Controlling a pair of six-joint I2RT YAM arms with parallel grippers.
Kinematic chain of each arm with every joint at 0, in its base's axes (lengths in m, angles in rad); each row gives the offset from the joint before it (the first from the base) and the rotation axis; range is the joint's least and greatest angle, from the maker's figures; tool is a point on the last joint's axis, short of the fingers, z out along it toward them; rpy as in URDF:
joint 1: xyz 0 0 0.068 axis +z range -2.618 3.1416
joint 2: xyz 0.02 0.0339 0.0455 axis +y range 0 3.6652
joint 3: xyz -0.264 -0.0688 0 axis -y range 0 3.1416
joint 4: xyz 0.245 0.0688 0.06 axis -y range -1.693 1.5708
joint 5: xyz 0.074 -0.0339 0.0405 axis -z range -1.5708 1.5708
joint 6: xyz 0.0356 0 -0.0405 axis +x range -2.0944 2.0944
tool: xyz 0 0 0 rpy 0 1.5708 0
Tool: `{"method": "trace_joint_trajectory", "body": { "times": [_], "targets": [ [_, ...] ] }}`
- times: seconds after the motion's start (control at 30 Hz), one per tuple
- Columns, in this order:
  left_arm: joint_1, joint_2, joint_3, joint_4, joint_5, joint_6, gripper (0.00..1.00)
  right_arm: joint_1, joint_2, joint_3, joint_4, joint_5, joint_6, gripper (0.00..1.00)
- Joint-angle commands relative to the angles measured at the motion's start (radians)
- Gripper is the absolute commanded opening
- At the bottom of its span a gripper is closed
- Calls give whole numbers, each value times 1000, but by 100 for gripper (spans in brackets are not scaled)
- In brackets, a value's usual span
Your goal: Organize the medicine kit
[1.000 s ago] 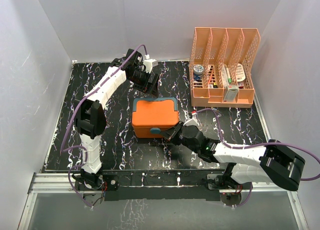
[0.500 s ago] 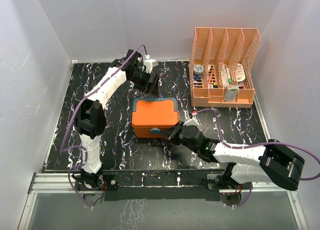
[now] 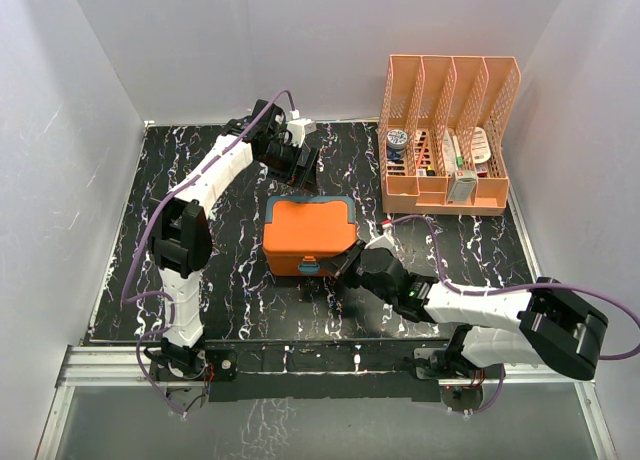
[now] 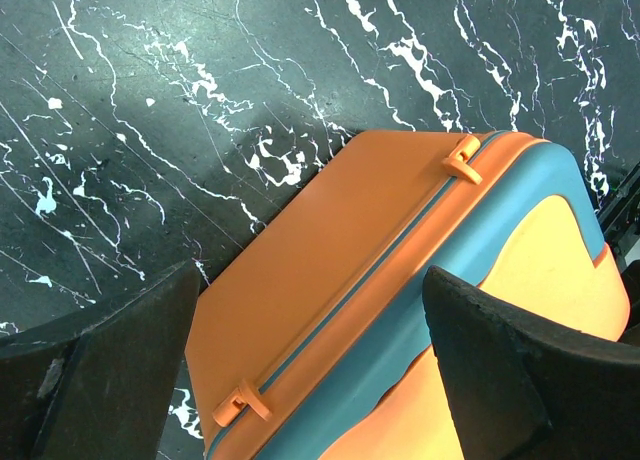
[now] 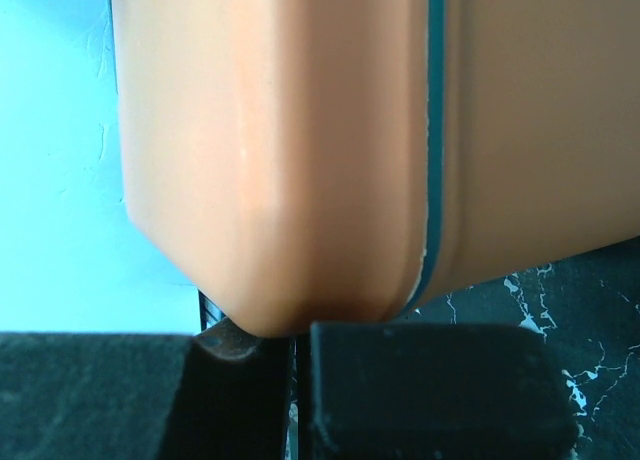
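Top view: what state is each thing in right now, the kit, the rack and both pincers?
Medicine kit: lid shut, lying flat.
File rack: upright, slots holding supplies.
Left pincer: open, over the kit's hinge side.
Right pincer: shut, tips at the kit's front.

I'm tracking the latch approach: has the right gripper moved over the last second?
Yes. The right gripper has edged left, toward the small blue-grey latch on the orange plastic medicine kit box, and the latch's tab now sits lower.
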Motion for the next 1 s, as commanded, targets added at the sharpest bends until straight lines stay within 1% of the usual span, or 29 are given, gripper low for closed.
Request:
{"method": "trace_joint_trajectory", "body": {
  "times": [0.0,0.2,0.47,0.97],
  "targets": [
    [-4,-54,-15,-58,5,20,92,2,7,82,4,-14,-18,0],
    [-4,-60,-24,-54,7,15,92,2,9,80,-24,-56,-3,0],
    [-3,-65,-31,-53,9,21,92,1,54,113,-35,-134,4,0],
    [-4,-65,-42,-42,11,19,92,2,29,141,-65,-158,13,0]
  ]
}}
